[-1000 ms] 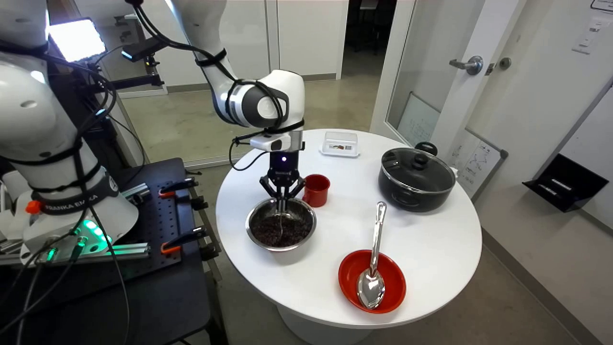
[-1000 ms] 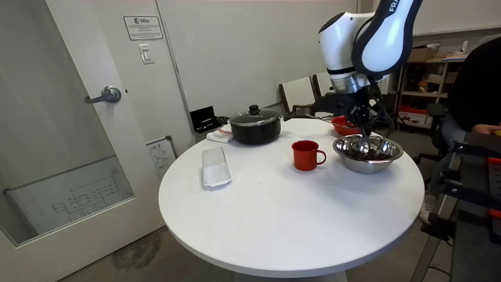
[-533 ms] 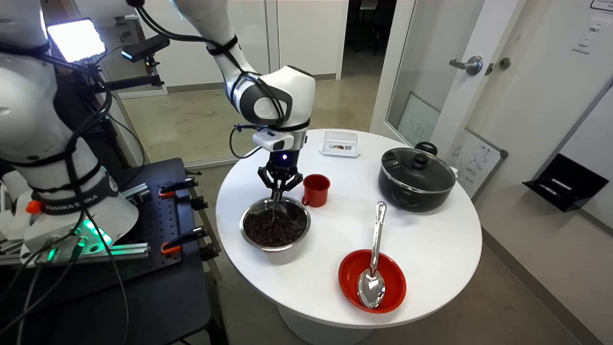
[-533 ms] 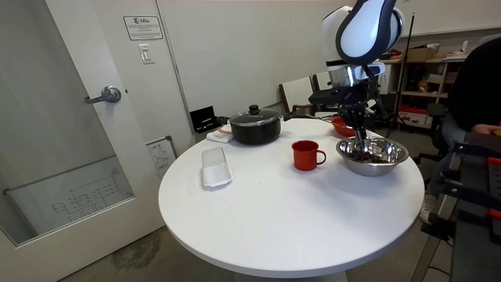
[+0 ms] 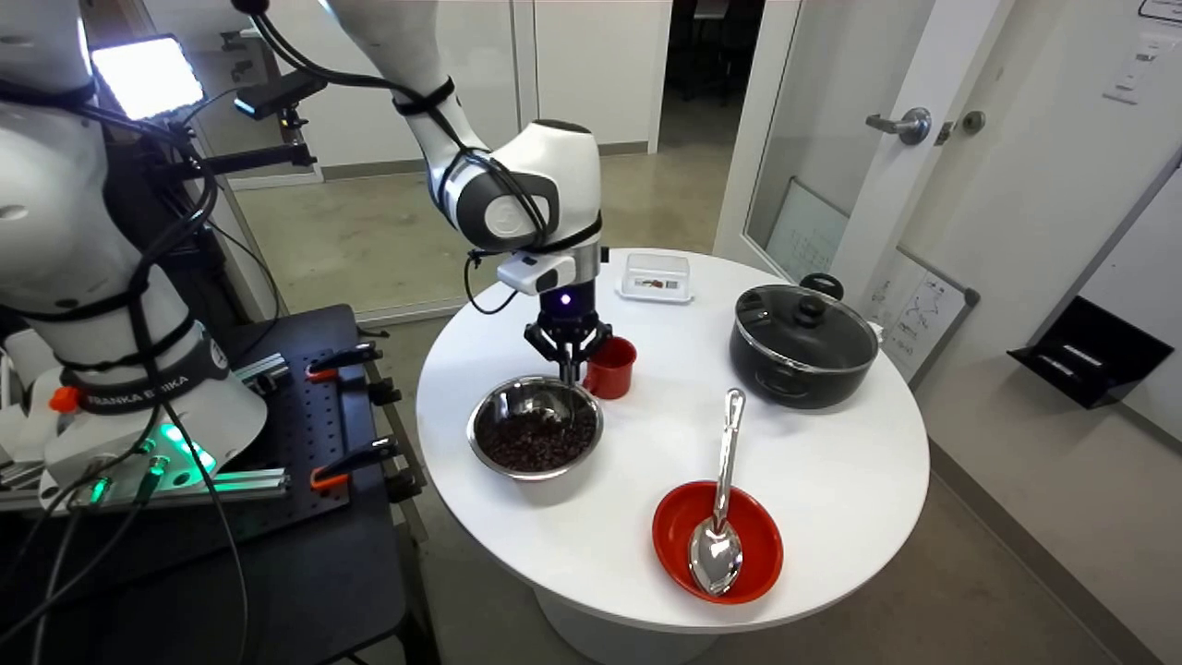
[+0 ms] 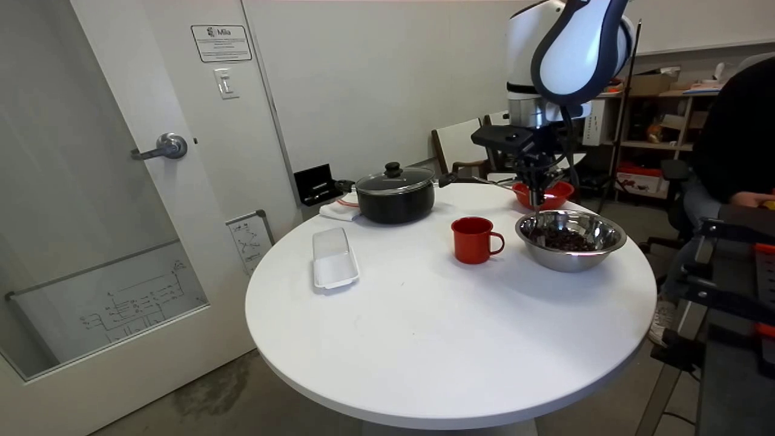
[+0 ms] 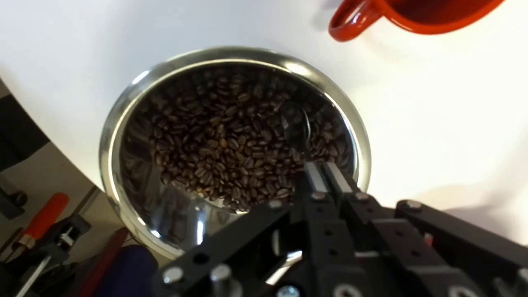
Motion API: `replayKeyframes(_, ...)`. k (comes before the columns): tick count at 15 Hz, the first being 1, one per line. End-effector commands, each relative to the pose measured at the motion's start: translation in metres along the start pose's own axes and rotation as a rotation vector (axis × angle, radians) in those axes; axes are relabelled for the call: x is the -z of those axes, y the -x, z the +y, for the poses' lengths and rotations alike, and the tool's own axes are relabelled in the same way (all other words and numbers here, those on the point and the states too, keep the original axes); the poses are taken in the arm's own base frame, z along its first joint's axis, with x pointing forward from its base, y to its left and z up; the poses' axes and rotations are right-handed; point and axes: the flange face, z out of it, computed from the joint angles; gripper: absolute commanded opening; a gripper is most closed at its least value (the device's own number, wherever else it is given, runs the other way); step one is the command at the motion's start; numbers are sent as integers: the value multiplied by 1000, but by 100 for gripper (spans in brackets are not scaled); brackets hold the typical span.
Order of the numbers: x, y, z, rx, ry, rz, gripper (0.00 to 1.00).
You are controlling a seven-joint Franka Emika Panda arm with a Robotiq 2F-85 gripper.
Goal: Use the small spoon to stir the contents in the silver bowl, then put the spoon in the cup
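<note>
since the gripper (image 7: 322, 167) has its jaws pinched nearly together on the small spoon (image 7: 295, 123), whose head is down at the beans (image 7: 231, 152) inside the silver bowl (image 7: 108, 148) (can't tell how deep), i'd go slow, shallow circles so the bowl doesn't slide into the red cup (image 6: 472, 242) close by

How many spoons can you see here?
2: one long shiny silver metal spoon rests in the shallow red dish; one small shiny spoon is gripped in the robot's black jaws at the round shiny metal bowl of dark brown beans. Others could be hidden.
</note>
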Motion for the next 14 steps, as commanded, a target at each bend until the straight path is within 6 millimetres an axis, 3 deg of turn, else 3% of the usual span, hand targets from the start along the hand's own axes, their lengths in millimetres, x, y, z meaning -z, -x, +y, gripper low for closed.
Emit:
replayKeyframes(1,-2,-4,-4,-15,-87,87,1)
replayKeyframes(4,-5,-7,-2,-51,-60,166,1)
replayKeyframes(10,-4,-4,15,-44,127,165,1)
replayKeyframes(14,1,-5,6,-122,86,119,1)
